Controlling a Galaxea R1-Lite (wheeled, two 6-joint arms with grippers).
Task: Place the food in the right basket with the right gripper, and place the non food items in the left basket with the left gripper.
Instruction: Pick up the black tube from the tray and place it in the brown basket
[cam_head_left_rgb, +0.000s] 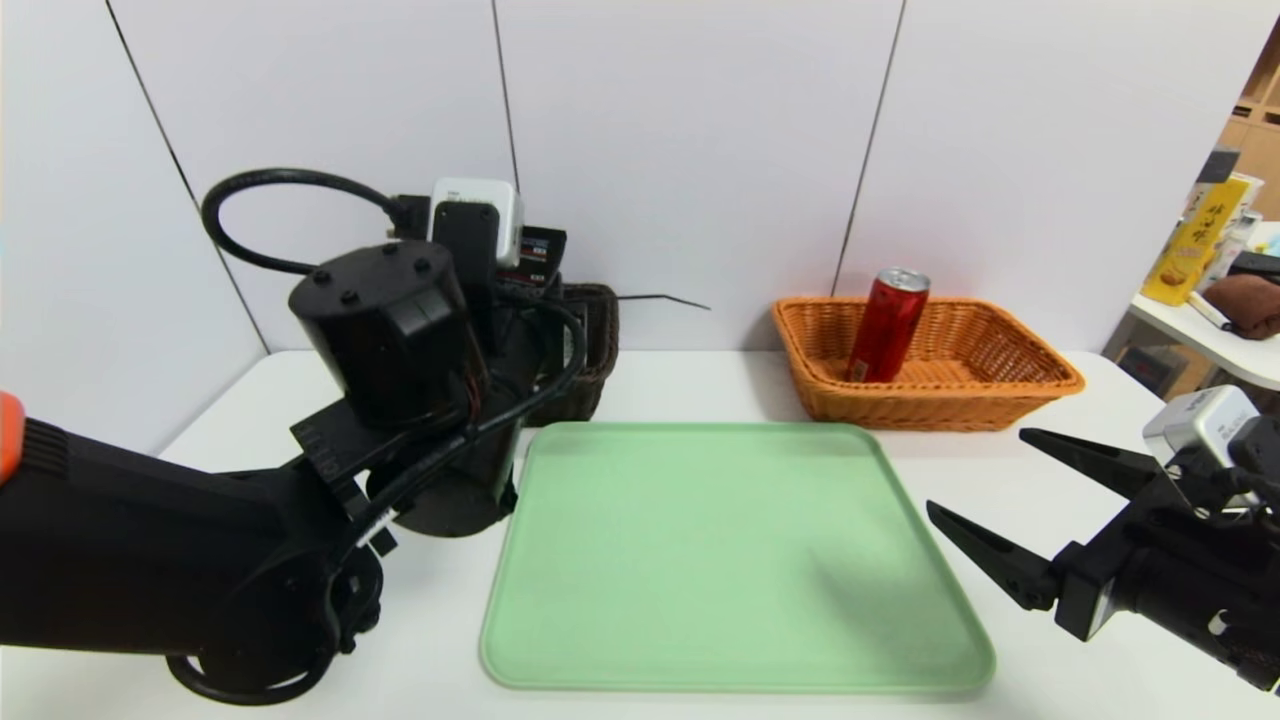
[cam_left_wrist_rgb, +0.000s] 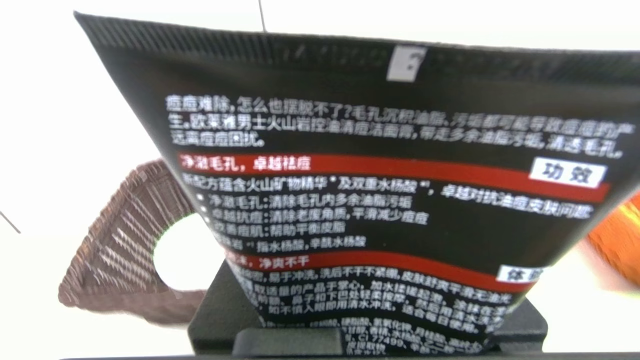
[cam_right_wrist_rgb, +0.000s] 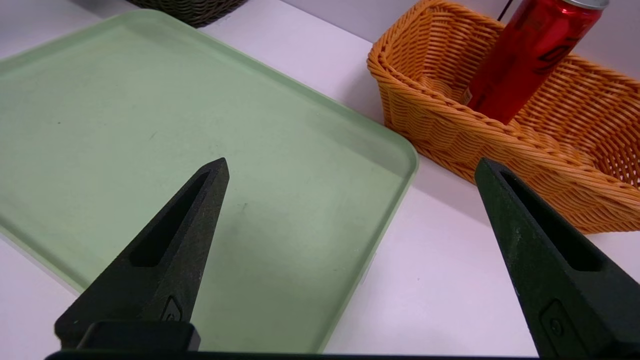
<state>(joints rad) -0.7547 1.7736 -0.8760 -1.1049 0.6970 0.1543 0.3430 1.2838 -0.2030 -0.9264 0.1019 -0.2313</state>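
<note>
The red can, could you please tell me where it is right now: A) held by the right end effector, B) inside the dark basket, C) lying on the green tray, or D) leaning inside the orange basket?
D: the red can leans tilted inside the orange basket, while the green tray is bare and the right end effector is open.

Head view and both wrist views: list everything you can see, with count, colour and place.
Tray: one, pale green, table centre.
Right basket: one, orange wicker, far right of table.
Can: one, red with silver top, leaning inside the right basket.
Left basket: one, dark brown wicker, far left, mostly hidden behind the left arm.
Tube: one, black with white and red print, gripped above the table.
Left gripper: one, black, shut on the tube.
Right gripper: one, black, open, right of the tray.
</note>
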